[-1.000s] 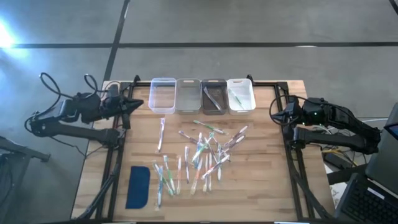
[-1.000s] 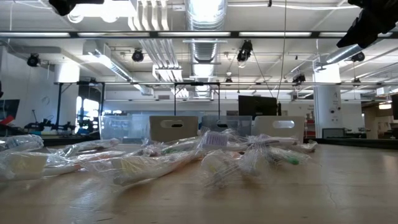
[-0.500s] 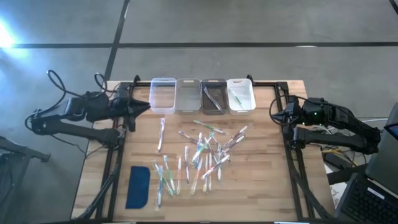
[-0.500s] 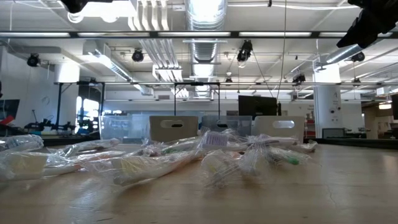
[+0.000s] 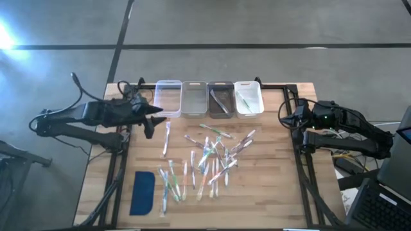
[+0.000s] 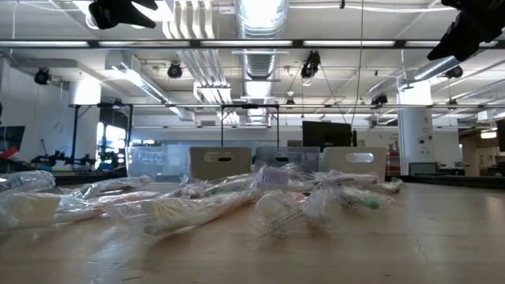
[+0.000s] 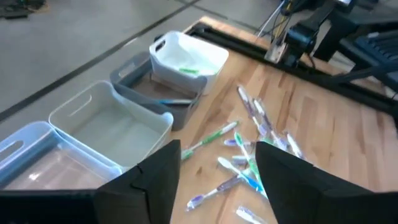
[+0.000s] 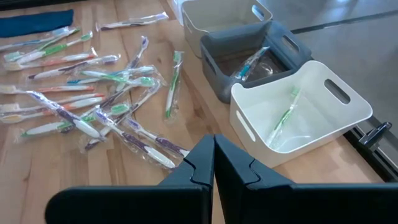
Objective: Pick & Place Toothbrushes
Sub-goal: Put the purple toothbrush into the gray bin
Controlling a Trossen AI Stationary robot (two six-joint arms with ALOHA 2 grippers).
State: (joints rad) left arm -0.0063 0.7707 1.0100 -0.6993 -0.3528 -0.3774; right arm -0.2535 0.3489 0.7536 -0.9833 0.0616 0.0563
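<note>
left gripper (image 5: 156, 122): open, empty, beside bins (image 5: 168, 99) | right gripper (image 8: 213, 163): closed, right edge | toothbrushes (image 5: 207, 156): scattered mid-table | blue pad (image 5: 142, 192): near-left

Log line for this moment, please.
left claw: open, empty, over table near clear bin | right claw: shut, parked | toothbrushes: mostly loose on table

I see even, bright overhead light on the table (image 5: 270, 192), hard white glare on the floor at far left, ceiling lamps (image 6: 260, 12) blown out in my low view, near toothbrushes (image 6: 158, 207) blurred, soft faint shadows, wrist views slightly soft.
</note>
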